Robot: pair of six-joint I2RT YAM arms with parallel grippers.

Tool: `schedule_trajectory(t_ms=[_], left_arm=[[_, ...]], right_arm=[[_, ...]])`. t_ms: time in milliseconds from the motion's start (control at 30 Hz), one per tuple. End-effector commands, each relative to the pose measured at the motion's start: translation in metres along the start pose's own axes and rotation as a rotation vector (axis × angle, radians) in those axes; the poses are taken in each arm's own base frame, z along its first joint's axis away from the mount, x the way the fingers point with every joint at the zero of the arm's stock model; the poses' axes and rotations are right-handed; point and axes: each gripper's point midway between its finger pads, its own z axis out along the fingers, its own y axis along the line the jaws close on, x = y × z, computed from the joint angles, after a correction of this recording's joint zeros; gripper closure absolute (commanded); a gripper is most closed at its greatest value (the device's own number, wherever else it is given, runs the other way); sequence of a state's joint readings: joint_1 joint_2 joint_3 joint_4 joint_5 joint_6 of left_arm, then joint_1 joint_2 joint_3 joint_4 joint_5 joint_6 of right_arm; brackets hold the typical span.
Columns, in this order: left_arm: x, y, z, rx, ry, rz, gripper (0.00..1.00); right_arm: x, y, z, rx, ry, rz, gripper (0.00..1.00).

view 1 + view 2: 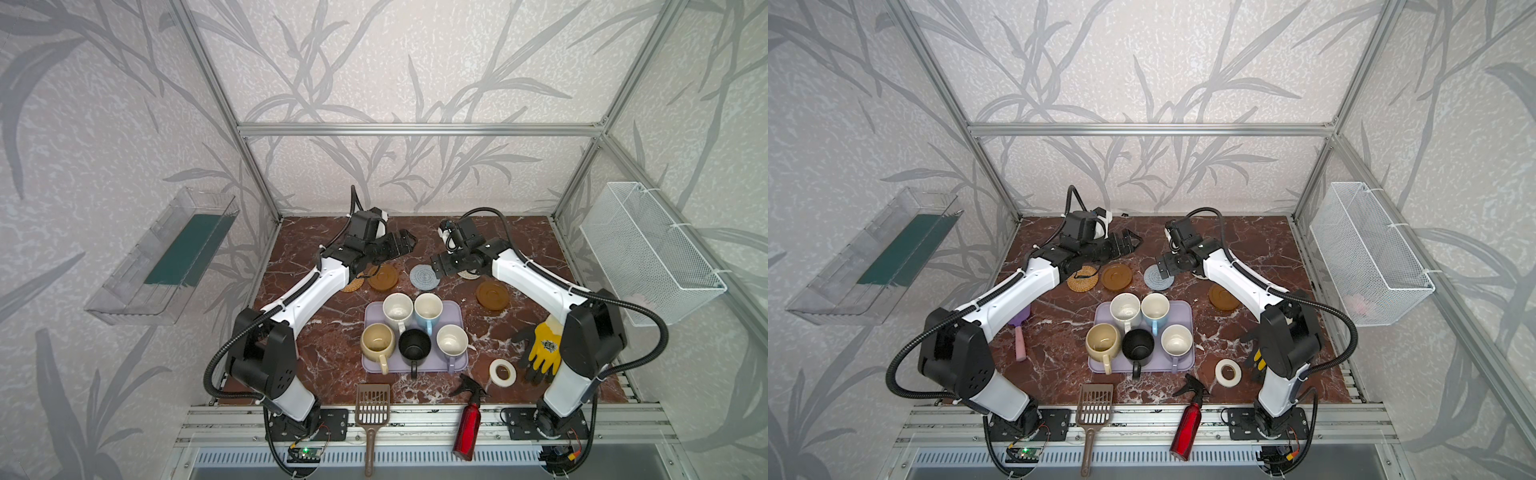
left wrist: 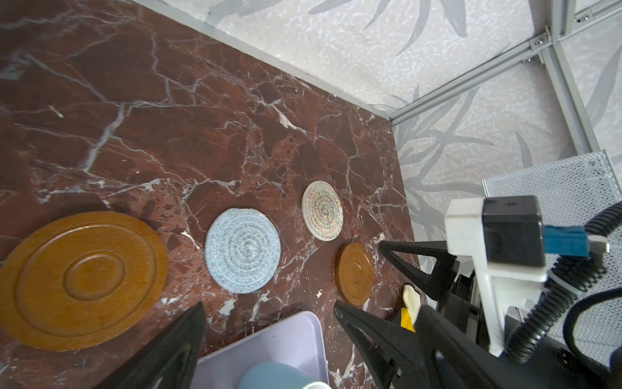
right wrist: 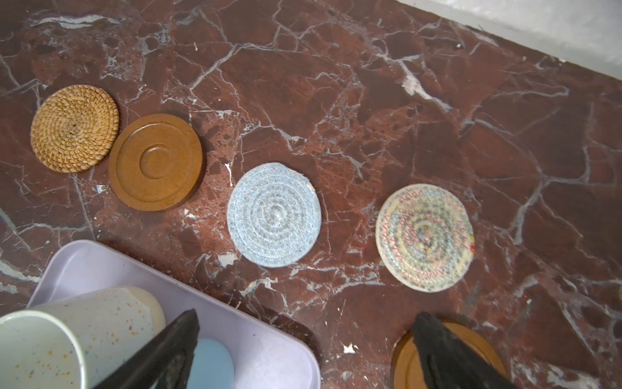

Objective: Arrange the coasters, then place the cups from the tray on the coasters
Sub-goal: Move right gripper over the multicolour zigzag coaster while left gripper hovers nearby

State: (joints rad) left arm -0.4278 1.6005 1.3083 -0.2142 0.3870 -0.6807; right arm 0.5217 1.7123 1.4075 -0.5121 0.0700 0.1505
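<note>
Five coasters lie in a row behind the tray (image 1: pixel 457 308): orange-tan woven (image 1: pixel 352 286), amber (image 1: pixel 383 277), grey-blue (image 1: pixel 424 276), cream spiral (image 3: pixel 424 237) and a second amber one (image 1: pixel 492 295). On the lavender tray stand the cups: white speckled (image 1: pixel 397 309), light blue (image 1: pixel 428 309), cream-yellow (image 1: pixel 377 341), black (image 1: pixel 414 345) and lavender (image 1: pixel 452 341). My left gripper (image 1: pixel 409 242) (image 2: pixel 310 304) hangs open and empty behind the amber coaster. Also open and empty, my right gripper (image 1: pixel 436 266) (image 3: pixel 306 315) hovers just right of the grey-blue coaster.
A white tape roll (image 1: pixel 502 373), a yellow glove (image 1: pixel 542 347), a red spray bottle (image 1: pixel 468 424) and a brown scoop (image 1: pixel 372 409) lie along the front. A pink brush (image 1: pixel 1019 336) lies under the left arm. A wire basket (image 1: pixel 648 253) hangs on the right wall.
</note>
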Motion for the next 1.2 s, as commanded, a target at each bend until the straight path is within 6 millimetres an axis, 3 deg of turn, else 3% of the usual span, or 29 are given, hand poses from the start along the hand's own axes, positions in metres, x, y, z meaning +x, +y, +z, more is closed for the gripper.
schedule_trajectory(t_ms=[0, 233, 400, 833, 1167], left_arm=[[-0.009, -0.022, 0.002, 0.041, -0.025, 0.057, 0.01], [0.007, -0.023, 0.041, -0.014, 0.05, 0.133, 0.01], [0.013, -0.017, 0.065, -0.043, 0.084, 0.141, 0.01], [0.019, -0.007, 0.103, -0.06, 0.135, 0.124, 0.01], [0.022, -0.001, 0.124, -0.059, 0.155, 0.109, 0.01]], right_arm=[[-0.014, -0.032, -0.005, 0.007, -0.094, 0.109, 0.01], [0.003, -0.087, 0.03, 0.052, -0.007, 0.232, 0.01], [0.006, -0.106, 0.051, 0.09, 0.046, 0.227, 0.01], [0.022, -0.127, 0.104, 0.101, 0.187, 0.193, 0.03], [0.027, -0.134, 0.124, 0.084, 0.251, 0.179, 0.08]])
